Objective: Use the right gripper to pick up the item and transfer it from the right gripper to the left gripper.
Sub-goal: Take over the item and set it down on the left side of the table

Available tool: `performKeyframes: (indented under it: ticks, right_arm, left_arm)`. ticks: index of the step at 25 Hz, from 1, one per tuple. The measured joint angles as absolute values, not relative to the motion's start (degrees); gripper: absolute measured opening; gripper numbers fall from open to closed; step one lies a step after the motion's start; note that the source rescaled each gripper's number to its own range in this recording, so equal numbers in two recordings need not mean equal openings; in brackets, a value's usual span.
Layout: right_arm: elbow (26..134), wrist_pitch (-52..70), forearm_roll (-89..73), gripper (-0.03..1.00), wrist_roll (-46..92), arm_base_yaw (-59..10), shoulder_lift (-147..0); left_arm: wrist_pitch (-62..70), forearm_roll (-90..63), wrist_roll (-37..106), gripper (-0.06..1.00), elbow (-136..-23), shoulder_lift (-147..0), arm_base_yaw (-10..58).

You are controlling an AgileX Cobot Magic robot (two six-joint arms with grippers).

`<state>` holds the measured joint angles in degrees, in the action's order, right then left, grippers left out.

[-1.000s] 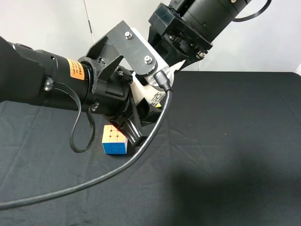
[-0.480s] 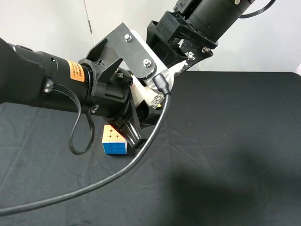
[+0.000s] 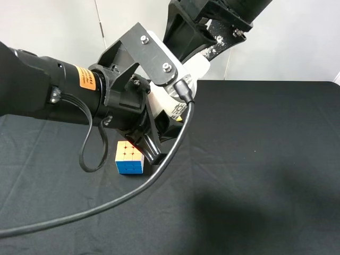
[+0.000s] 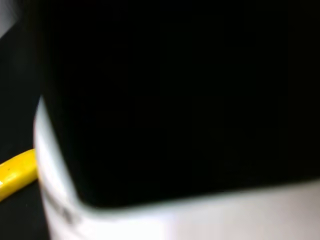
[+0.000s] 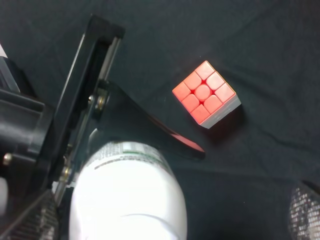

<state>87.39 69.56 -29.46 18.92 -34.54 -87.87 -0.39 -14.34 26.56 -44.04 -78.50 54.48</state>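
The white bottle [image 3: 192,73] is clamped between the flat black plates of my left gripper [image 3: 164,114], held above the table. It fills the near part of the left wrist view [image 4: 150,222]. The right wrist view looks down on its white body and label edge [image 5: 127,195]. My right gripper [image 3: 195,50] is above the bottle's top end. It is open, and its fingertips [image 5: 30,220] stand wide on either side without touching the bottle.
A multicoloured puzzle cube [image 3: 129,158] lies on the black tablecloth [image 3: 255,159] just below the left gripper and also shows in the right wrist view [image 5: 205,94]. A yellow banana [image 4: 15,172] lies under the left arm. A thick black cable [image 3: 133,194] loops across the front.
The right gripper has moved up and away from the bottle, with its fingers apart. The left gripper and the bottle have stayed in place.
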Motion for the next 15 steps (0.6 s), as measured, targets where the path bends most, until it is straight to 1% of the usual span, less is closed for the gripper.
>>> performKeyframes:
  ticks: [15]
  right_arm:
    - [87.5,69.7,-24.4,1.00,18.6,-34.7,-81.2]
  left_arm:
    - [0.4,-14.3,26.6,0.03,-44.0,-79.2,54.5]
